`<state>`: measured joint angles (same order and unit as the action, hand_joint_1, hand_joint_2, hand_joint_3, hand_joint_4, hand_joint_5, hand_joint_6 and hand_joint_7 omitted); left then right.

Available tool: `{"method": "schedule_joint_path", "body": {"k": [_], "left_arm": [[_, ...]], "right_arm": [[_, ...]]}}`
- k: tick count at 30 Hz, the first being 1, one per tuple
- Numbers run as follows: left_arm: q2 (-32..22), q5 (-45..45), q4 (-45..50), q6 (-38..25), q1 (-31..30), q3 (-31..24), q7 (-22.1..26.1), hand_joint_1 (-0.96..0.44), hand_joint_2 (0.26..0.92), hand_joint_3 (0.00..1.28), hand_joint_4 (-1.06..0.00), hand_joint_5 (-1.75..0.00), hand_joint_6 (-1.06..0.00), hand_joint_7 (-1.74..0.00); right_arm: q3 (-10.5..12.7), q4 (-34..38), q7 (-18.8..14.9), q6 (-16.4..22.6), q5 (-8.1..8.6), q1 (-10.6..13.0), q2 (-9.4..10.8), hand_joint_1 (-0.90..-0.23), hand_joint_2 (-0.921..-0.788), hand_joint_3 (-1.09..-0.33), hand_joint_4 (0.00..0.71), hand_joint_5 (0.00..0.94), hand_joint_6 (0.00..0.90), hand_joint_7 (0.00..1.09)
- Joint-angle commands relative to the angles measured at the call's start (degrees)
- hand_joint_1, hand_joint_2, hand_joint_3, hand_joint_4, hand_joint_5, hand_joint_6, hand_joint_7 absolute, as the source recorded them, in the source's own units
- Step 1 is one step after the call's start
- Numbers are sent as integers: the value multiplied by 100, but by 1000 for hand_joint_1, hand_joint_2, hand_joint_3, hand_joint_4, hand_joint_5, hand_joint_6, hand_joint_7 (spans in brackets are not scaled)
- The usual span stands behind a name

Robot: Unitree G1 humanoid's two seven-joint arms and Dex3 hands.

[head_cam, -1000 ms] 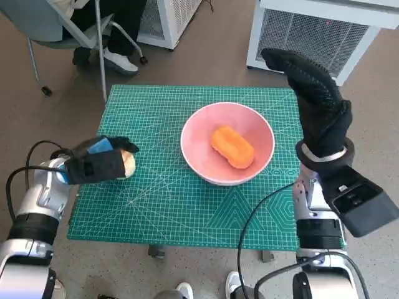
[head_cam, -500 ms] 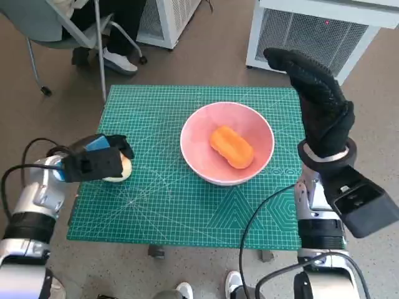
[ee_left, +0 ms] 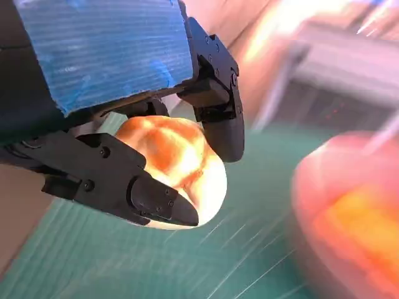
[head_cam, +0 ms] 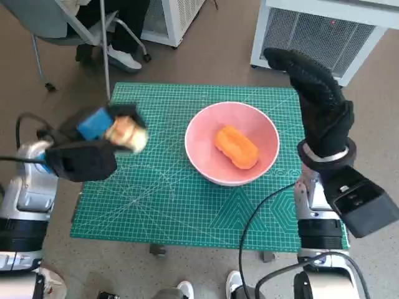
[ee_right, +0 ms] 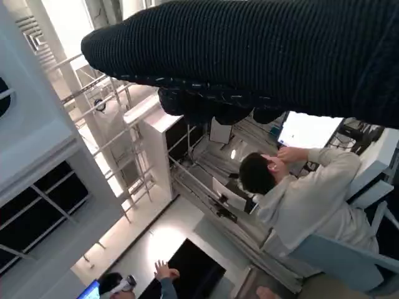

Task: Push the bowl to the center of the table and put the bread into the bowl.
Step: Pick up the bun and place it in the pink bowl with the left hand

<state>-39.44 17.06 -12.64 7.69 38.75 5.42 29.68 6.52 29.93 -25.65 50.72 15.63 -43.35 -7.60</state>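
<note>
A pink bowl (head_cam: pixel 232 142) stands near the middle of the green cutting mat (head_cam: pixel 187 199), with an orange piece of food (head_cam: pixel 235 147) lying inside it. My left hand (head_cam: pixel 93 146) holds a pale golden bread roll (head_cam: pixel 126 132) lifted above the mat's left part, left of the bowl. In the left wrist view the bread (ee_left: pixel 174 168) sits between the black fingers (ee_left: pixel 149 196), and the bowl (ee_left: pixel 349 218) shows blurred beyond it. My right hand (head_cam: pixel 318 103) is raised above the mat's right edge, fingers straight and close together, holding nothing.
White grilled units (head_cam: pixel 324 31) stand beyond the table's far edge. A chair (head_cam: pixel 62 25) and a seated person's legs and shoe (head_cam: pixel 121 59) are at the far left. In the right wrist view people (ee_right: pixel 299 199) sit in the room.
My left hand has lifted the bread off the mat and carried it up and toward the bowl. The right hand has stayed raised. The camera has shifted slightly.
</note>
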Motion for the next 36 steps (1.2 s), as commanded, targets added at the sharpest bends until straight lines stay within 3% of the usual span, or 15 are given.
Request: {"method": "schedule_joint_path", "body": {"k": [1,12,19,22,23,24,25,26,28,32,36], "left_arm": [[363,-137,326,161,454,86,-84,1,918,67,-710,-1064,-617,-1258],[1257,248,-139,717,1105,751,-440,0,917,62,-706,-1088,-630,-1228],[1643,503,-726,940,1187,1084,-605,0,920,85,-640,-1140,-632,-1241],[1752,465,-837,677,1150,1208,-310,0,920,126,-609,-1171,-571,-1300],[1769,437,-835,566,1137,1231,-188,-124,921,179,-562,-917,-527,-1359],[1767,421,-780,312,1125,1291,57,-168,921,199,-566,-786,-509,-1382],[1764,413,-732,127,1116,1332,231,-182,899,212,-524,-545,-416,-1244],[1729,435,-651,-286,1157,1446,638,-147,879,185,-452,-354,-353,-916],[1683,489,-531,-963,1264,1628,1290,-186,865,117,-213,-147,-214,-458],[1683,525,-452,-1730,1448,1790,1969,-255,862,69,-72,-39,-146,-211],[1715,318,-316,-1812,1335,1622,2034,-323,871,47,-43,-12,-145,-143]], "right_arm": [[-6,7,0,-105,18,106,13,-578,-921,-823,-1,444,-1,547],[-22,-100,3,-194,25,169,30,-580,-921,-819,-1,441,-1,555],[-28,-215,18,-252,11,250,28,-579,-921,-824,-1,440,-1,557],[-23,-286,27,-288,1,290,8,-581,-921,-826,-1,438,-1,556],[-23,-312,32,-300,-3,303,4,-582,-921,-828,-1,438,-1,556],[-23,-341,37,-312,-9,317,-1,-583,-921,-828,-1,437,-1,556],[-22,-365,41,-322,-14,329,-3,-584,-921,-830,-1,437,-1,556],[-19,-391,45,-331,-18,341,-10,-585,-921,-831,-1,436,-1,556],[-16,-438,54,-350,-26,360,-17,-585,-921,-833,-1,435,-1,553],[-10,-487,61,-380,-22,378,-27,-584,-921,-837,-1,433,-1,547],[0,-529,74,-424,-20,380,-28,-583,-921,-841,-1,432,-1,542]]}}
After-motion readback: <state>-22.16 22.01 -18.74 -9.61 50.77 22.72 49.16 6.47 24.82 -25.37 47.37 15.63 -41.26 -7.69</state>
